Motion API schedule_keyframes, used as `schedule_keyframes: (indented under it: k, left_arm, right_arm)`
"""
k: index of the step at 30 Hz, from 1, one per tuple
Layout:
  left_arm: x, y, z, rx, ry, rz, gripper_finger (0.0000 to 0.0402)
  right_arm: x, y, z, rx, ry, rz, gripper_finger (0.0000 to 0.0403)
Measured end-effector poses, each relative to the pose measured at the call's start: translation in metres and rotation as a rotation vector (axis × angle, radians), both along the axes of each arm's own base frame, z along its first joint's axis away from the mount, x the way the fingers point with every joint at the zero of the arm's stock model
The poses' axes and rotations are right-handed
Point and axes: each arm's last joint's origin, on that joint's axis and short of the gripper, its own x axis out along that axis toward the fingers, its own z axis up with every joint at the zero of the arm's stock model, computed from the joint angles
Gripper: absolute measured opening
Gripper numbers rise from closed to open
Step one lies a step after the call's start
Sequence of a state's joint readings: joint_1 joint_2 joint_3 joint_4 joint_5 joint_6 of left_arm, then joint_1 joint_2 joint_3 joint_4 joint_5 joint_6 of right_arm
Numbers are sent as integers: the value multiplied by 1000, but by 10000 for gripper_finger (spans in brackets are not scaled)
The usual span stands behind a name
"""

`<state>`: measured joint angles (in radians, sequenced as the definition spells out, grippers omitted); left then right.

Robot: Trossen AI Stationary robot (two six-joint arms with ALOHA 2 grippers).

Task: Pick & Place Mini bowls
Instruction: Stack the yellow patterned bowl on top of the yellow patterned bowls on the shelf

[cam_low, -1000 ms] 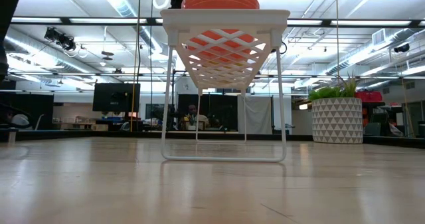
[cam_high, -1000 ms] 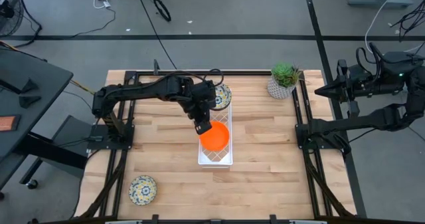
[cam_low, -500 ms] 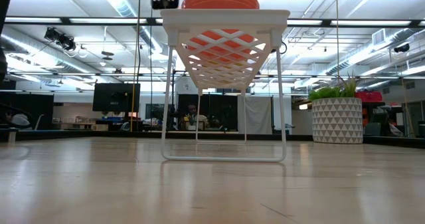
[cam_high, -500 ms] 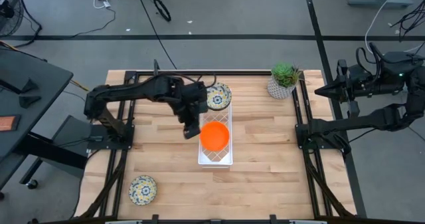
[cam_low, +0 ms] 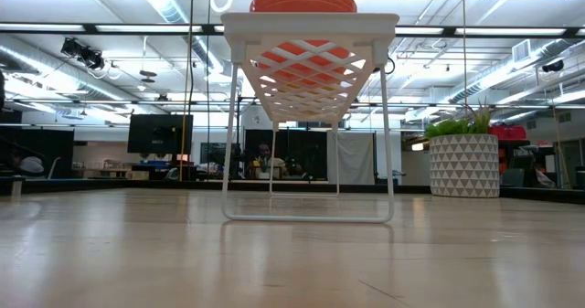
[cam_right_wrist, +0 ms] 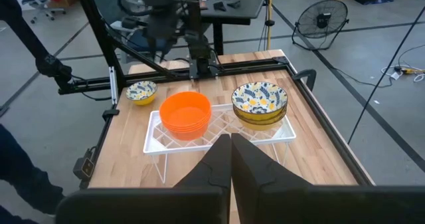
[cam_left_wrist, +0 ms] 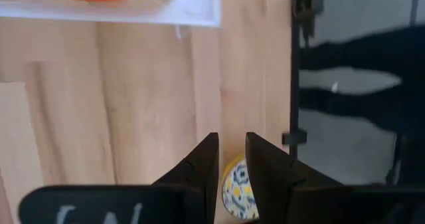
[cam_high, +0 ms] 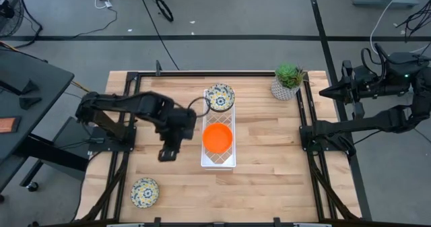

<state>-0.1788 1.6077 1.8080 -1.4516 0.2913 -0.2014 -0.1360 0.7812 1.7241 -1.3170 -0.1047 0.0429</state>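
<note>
A white wire rack [cam_high: 219,161] stands mid-table. A stack of plain orange mini bowls [cam_high: 217,138] sits in its near half, and patterned white mini bowls [cam_high: 220,97] sit stacked in its far half. One more patterned bowl [cam_high: 144,192] rests on the table near the front-left corner. My left gripper [cam_high: 166,156] hovers over bare wood left of the rack, pointing steeply down. Its fingers [cam_left_wrist: 232,159] stand a little apart with nothing between them, and the lone patterned bowl [cam_left_wrist: 238,191] shows beyond them. My right gripper [cam_right_wrist: 231,144] is shut and waits off the table's right edge.
A potted green plant [cam_high: 288,81] in a white patterned pot stands at the far right corner. Black frame rails [cam_high: 306,126] run along the table's left and right sides. Bare wood lies left, right and in front of the rack [cam_low: 311,25].
My left gripper has left the spot over the orange bowls, swinging toward the table's left and near edges while rising a little and rolling. It carries nothing. The orange bowls stay in the rack.
</note>
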Motion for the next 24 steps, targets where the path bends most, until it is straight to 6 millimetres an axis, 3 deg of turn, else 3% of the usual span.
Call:
schedule_keyframes:
  k: [17, 24]
  left_arm:
    - [-23, -68, -5, 279, -164, -701, 80]
    - [-31, -87, -29, 296, -120, -840, 81]
  right_arm:
    - [0, 0, 0, 0, 0, 0, 11]
    - [0, 0, 0, 0, 0, 0, 11]
